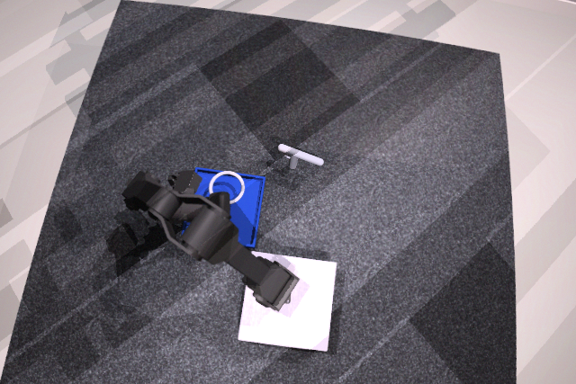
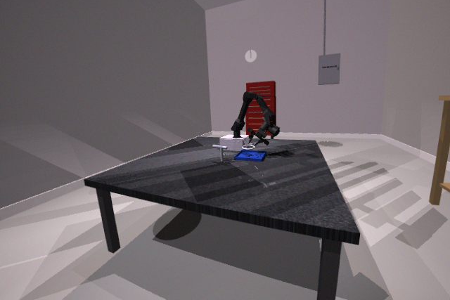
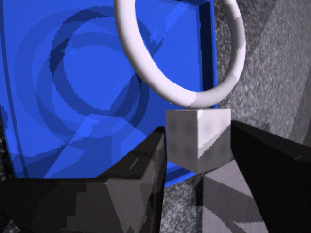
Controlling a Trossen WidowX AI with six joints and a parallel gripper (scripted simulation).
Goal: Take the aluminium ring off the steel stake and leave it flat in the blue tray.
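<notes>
Above the blue tray (image 1: 259,212) (image 2: 249,160) (image 3: 208,49): aluminium ring (image 1: 211,181) (image 2: 248,149) (image 3: 182,98), off the stake
Gripper (image 3: 196,131): partly open, clamped on the ring's tab (image 3: 198,138)
Beside the tray: steel stake (image 1: 292,163) (image 2: 221,154)

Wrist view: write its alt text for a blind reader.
Two dark fingers grip the ring by its pale, blocky tab, with the ring partly over the blue tray and partly past its edge.
</notes>
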